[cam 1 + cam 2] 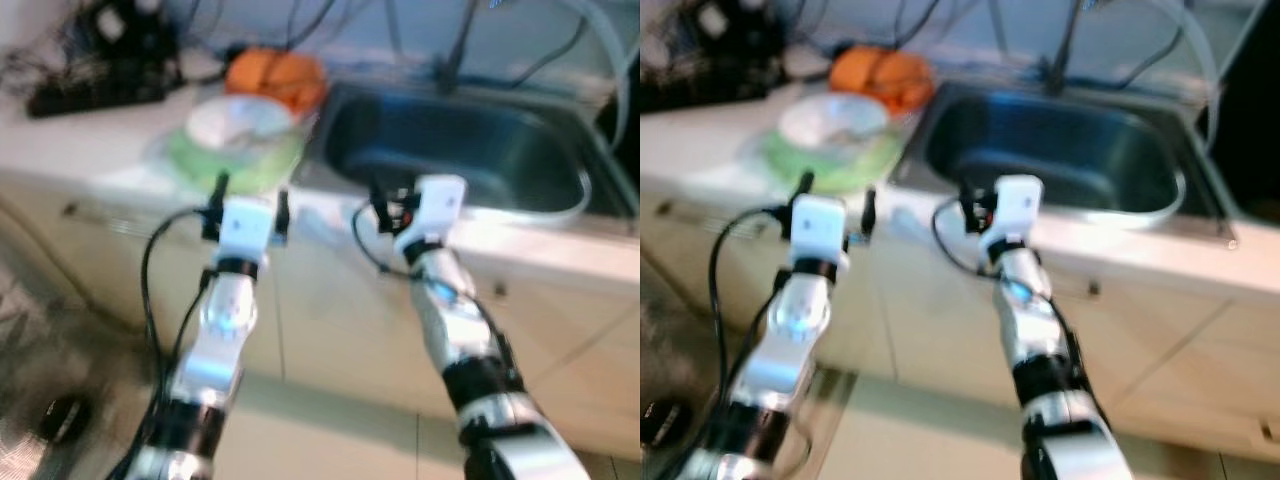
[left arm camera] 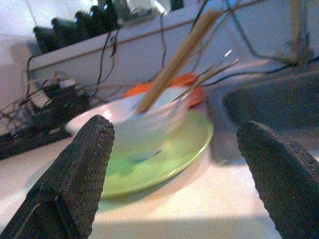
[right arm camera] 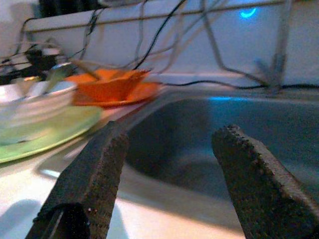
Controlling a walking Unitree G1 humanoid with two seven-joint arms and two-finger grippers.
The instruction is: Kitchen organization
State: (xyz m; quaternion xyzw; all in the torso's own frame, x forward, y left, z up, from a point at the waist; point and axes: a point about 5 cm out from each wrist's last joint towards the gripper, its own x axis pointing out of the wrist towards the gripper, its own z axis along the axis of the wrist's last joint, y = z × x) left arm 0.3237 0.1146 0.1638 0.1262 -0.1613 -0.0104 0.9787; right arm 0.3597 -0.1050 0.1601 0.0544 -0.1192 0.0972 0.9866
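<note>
The robot stands before the counter [image 1: 90, 150] with both arms raised, and the step in hand looks like an approach to the stacked dishes near the counter's front edge, just beside the sink [image 1: 470, 150]. To do it well, the left gripper [image 1: 247, 200] should come in level and slow — the bowl [image 2: 134, 117] sits on the green plate [image 2: 164, 154] with chopsticks [image 2: 179, 55] leaning out of it, so a bump on the rim could tip the sticks onto the counter. A grip on the bowl's near wall seems safer than one on the plate's thin lip.

The left gripper is spread wide and holds nothing; it hovers short of the plate, not touching it. The right gripper [image 1: 392, 200] is likewise spread and empty, poised over the sink's front rim. An orange dish [image 3: 112, 84] lies behind the plate, toward the back of the counter, by the sink's far corner — well clear of both grippers.
</note>
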